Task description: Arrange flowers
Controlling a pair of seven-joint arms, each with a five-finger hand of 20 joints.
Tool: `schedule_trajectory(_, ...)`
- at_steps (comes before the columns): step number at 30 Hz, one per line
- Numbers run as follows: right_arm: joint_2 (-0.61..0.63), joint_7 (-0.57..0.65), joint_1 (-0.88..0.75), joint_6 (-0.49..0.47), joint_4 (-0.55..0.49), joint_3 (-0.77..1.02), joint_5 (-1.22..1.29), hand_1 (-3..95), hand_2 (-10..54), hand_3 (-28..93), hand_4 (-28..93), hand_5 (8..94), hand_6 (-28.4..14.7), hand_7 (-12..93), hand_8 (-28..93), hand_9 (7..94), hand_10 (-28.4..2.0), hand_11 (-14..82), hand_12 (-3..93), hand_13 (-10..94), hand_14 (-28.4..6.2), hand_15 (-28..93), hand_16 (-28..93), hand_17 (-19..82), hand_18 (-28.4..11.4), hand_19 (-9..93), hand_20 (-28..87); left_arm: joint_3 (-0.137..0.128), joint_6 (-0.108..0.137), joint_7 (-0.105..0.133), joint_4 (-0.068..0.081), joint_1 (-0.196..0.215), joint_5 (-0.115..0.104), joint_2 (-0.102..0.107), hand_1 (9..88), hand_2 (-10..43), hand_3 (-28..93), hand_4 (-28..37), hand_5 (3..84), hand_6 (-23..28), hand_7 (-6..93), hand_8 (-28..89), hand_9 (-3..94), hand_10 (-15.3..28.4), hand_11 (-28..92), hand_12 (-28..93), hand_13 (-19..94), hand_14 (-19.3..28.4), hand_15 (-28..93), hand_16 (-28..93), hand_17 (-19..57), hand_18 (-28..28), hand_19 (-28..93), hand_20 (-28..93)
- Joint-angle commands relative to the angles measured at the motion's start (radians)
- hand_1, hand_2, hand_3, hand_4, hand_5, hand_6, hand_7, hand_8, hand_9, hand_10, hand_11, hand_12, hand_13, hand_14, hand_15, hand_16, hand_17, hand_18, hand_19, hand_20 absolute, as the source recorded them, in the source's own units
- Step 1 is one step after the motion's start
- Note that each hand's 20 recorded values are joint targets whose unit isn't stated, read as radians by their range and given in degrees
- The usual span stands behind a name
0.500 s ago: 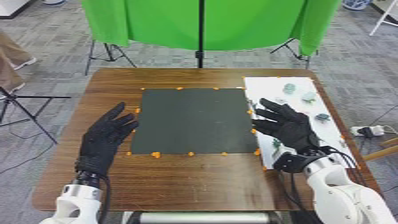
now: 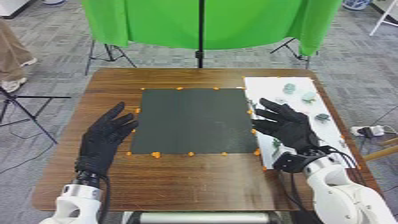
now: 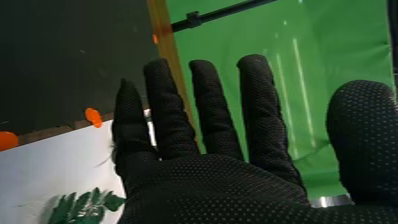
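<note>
A pale green sprig (image 2: 290,88) was set right of the dark mat (image 2: 195,120), near its far corner, on a white sheet (image 2: 262,87) laid along the mat's right edge. A 2nd sprig (image 2: 309,97) was placed farther right of the mat, and a darker sprig (image 2: 322,117) was laid nearer the robot on that same side. The right hand (image 2: 284,125) was held above the sheet, just beside the mat; in the right wrist view, the fingers of that right hand (image 3: 213,185) were straight and spread, with nothing pinched. The left hand (image 2: 107,134) was held just left of the mat, its fingers extended and slightly parted. The mat was edged by orange markers (image 2: 156,155) on a brown table (image 2: 204,182). Beyond the mat, a green cloth (image 2: 142,25) was hung.
</note>
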Motion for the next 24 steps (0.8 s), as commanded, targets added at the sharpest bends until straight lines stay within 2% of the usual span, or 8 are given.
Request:
schedule_trajectory(1,0.114,0.023,-0.026,0.279,-0.119,-0.081,-0.446,16.7,9.4,83,-28,45.4,0.6,15,-13,47.9,-16.6,18.3,12.9,42,-18.1,38,13,11,-22.2,58,24,0.002,0.023,0.019,-0.005,0.015,-0.010,0.013,26.8,9.6,74,-20.1,35.0,8.3,12.0,-9,33.5,19.6,25,12,22,24.2,47,-6,-11.6,19.9,41,16)
schedule_trajectory(5,0.207,0.298,0.026,0.361,-0.196,-0.146,-0.766,22.2,3.2,81,-27,44.5,-4.6,19,-14,50.7,-18.7,39.3,14.0,50,-16.2,62,7,21,-23.2,78,29,0.000,0.030,0.035,-0.009,0.024,-0.013,0.026,26.8,9.5,74,-20.1,35.1,8.3,11.9,-9,33.4,19.6,25,12,22,24.1,47,-6,-11.6,19.9,41,16)
schedule_trajectory(8,0.268,0.470,0.009,0.366,-0.228,-0.175,-1.046,25.2,0.5,79,-25,48.8,-7.1,19,-14,54.5,-20.2,46.2,15.3,55,-15.7,70,7,26,-22.5,86,31,-0.005,0.034,0.042,-0.011,0.023,-0.015,0.031,26.8,9.5,74,-20.1,35.1,8.3,11.9,-9,33.4,19.6,25,12,22,24.2,47,-6,-11.6,19.9,41,16)
schedule_trajectory(12,0.284,0.624,-0.005,0.235,-0.268,-0.157,-1.122,27.4,-2.1,79,-24,54.5,-8.1,20,-14,58.3,-20.3,51.3,17.0,59,-14.9,73,9,29,-23.4,90,32,-0.008,0.041,0.057,-0.013,0.024,-0.019,0.047,26.8,9.5,74,-20.1,35.1,8.4,11.9,-9,33.5,19.7,25,12,22,24.2,47,-6,-11.6,19.9,41,16)
schedule_trajectory(13,0.284,0.662,0.000,0.169,-0.269,-0.157,-1.148,28.1,-2.4,78,-24,55.5,-8.2,20,-14,59.4,-20.4,52.0,17.2,60,-14.9,74,9,30,-23.6,91,32,-0.011,0.042,0.055,-0.013,0.025,-0.019,0.047,26.7,9.5,74,-20.1,35.0,8.4,12.0,-9,33.5,19.6,25,12,22,24.2,47,-6,-11.6,19.9,41,16)
schedule_trajectory(15,0.291,0.732,0.010,0.102,-0.264,-0.172,-1.174,29.5,-3.2,77,-23,57.3,-8.4,20,-13,60.8,-20.4,53.0,17.6,62,-14.8,74,10,32,-24.3,92,33,-0.004,0.054,0.080,-0.013,0.030,-0.028,0.063,26.7,9.5,74,-20.1,35.1,8.4,11.9,-9,33.5,19.6,25,12,22,24.2,47,-6,-11.6,19.9,41,16)
schedule_trajectory(19,0.297,0.824,0.033,-0.025,-0.233,-0.214,-1.250,31.2,-4.4,76,-22,59.1,-9.4,20,-13,62.9,-20.9,52.4,17.7,63,-15.0,74,10,33,-25.0,93,32,-0.004,0.051,0.086,-0.010,0.030,-0.029,0.066,26.8,9.6,74,-20.2,35.1,8.4,11.9,-9,33.6,19.6,25,12,22,24.1,47,-6,-11.6,19.9,41,16)
schedule_trajectory(24,0.312,0.896,0.077,-0.100,-0.185,-0.299,-1.334,33.1,-6.3,75,-22,60.9,-11.0,18,-12,64.0,-21.7,51.9,18.2,66,-15.1,74,11,35,-26.3,93,33,-0.004,0.045,0.079,-0.008,0.028,-0.025,0.061,26.8,9.5,74,-20.0,35.1,8.4,12.0,-9,33.5,19.6,26,12,23,24.1,47,-6,-11.6,19.9,41,16)
